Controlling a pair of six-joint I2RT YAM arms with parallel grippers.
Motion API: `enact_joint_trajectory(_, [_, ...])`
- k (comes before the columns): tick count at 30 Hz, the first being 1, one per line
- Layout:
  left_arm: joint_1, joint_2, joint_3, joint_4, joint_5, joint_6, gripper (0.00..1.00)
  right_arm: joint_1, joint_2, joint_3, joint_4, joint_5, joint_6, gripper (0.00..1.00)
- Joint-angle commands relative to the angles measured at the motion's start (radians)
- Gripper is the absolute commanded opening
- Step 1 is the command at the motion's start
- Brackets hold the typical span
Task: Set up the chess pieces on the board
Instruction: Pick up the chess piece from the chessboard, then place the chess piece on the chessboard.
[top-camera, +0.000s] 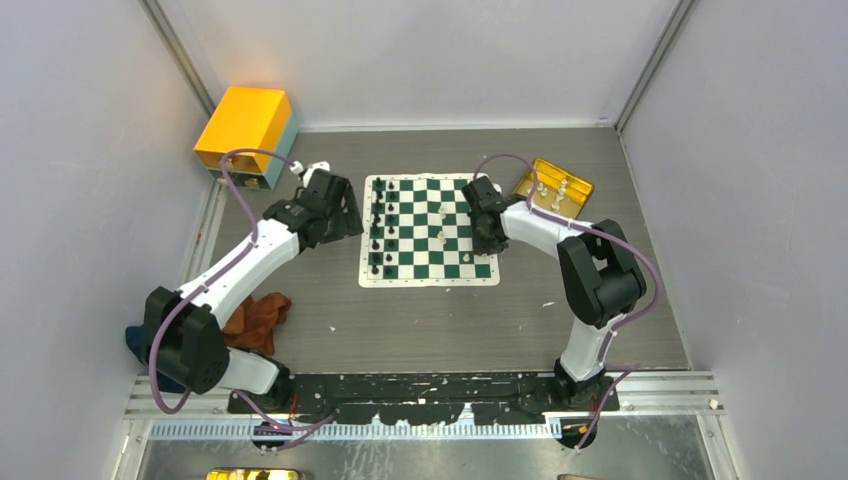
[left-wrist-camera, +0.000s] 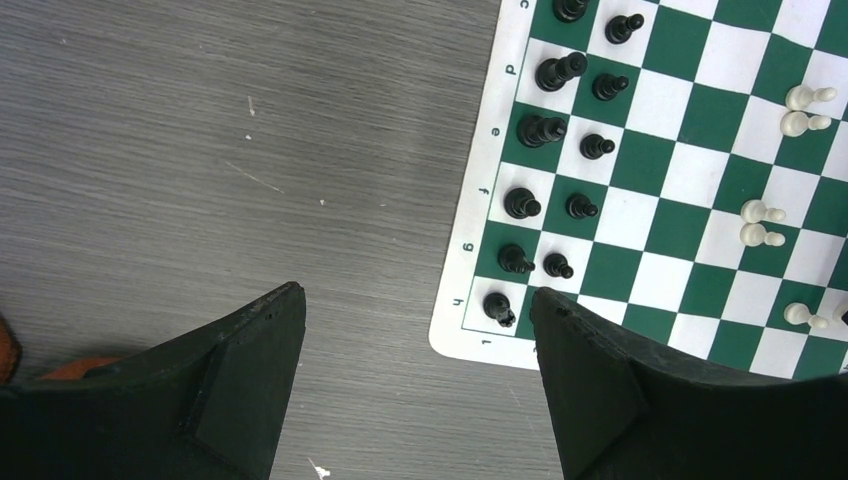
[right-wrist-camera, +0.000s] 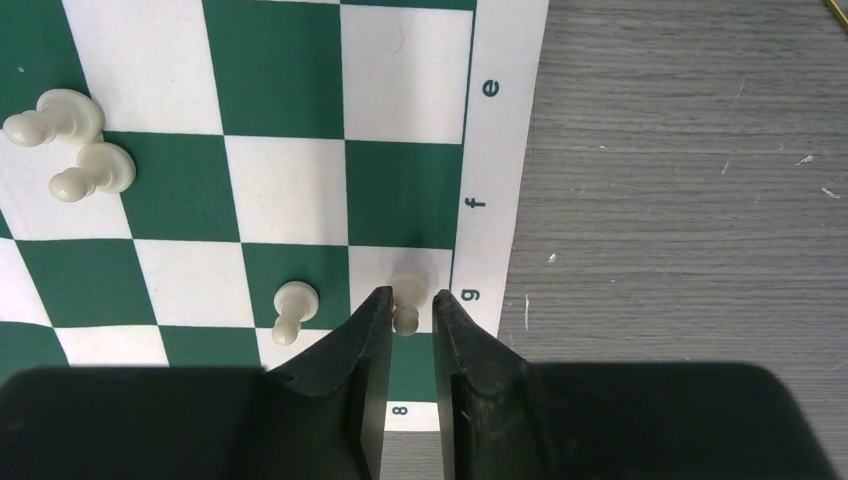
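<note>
Two rows of black chessmen line the board's nine o'clock side. Few white pieces are out; more wait in the yellow tray at two o'clock. The right gripper straddles a white chessman at three o'clock, though whether it pinches is unclear. The left gripper gapes empty.

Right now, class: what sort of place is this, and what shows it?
Probably a robot lab test cell: plain grey walls box in the table, a left arm and right arm are bolted to a rail at its near edge, and a chess board lies before them.
</note>
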Motion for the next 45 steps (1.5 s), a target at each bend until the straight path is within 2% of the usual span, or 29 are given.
enact_joint_trajectory(1, [0.002,0.006,0.034,0.024,-0.005,0.003,0.83,-0.01,0.003,0.004,0.029,-0.013,-0.004,0.25])
enact_joint_trajectory(6, [0.002,0.015,0.037,0.022,-0.004,-0.002,0.83,-0.015,0.0,0.001,0.03,-0.016,-0.009,0.13])
enact_joint_trajectory(10, [0.002,0.019,0.041,0.021,-0.005,-0.004,0.83,-0.015,-0.013,-0.004,0.024,-0.016,-0.014,0.08])
enact_joint_trajectory(27, [0.002,0.045,0.047,0.032,0.001,-0.022,0.83,0.042,-0.151,-0.06,-0.044,-0.041,0.004,0.04])
enact_joint_trajectory(45, [-0.004,0.058,0.055,0.029,0.001,-0.025,0.82,0.114,-0.121,-0.052,-0.027,-0.07,0.023,0.03])
